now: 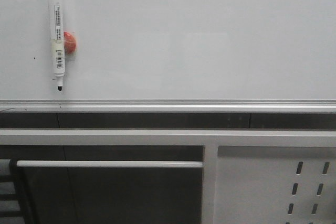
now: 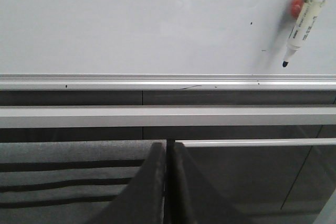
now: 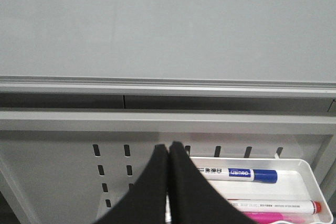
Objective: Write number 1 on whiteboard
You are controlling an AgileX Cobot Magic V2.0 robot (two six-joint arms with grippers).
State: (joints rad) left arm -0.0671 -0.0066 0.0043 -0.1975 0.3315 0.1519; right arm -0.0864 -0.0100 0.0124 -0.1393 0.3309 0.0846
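The whiteboard (image 1: 199, 40) is big, white and shiny, and it fills the top part of the front view. A silver rail (image 1: 168, 103) runs along its bottom edge. No black number 1 shows on the board in any of the pictures. There are only a few tiny dark specks.

A white marker pen (image 1: 56, 32) hangs on the board near its left side. It stands almost straight up and down. Its black cap end is on top and its small black tip points down, just above the rail. A round orange-red magnet (image 1: 70, 42) sits right beside the pen and touches it. In the left wrist view the same pen (image 2: 307, 17) and magnet (image 2: 300, 2) show at the far edge, with the pen leaning a bit.

The left hand (image 2: 167, 182) is clenched, with its two dark fingers pressed side by side. It holds nothing. It is low, below the rail and well apart from the pen.

The right hand (image 3: 169, 187) is clenched too, with its black fingers touching each other. It holds nothing.

Just beside the right hand is a white tray (image 3: 315, 182) with pens lying flat in it. One pen has a blue cap (image 3: 239, 173), one has a red end (image 3: 273, 205), and a pink one (image 3: 275, 217) lies at the edge of the picture. Behind the tray is a white metal panel (image 3: 63, 166) with rows of small slots. The same panel (image 1: 273, 182) shows in the low right corner of the front view.
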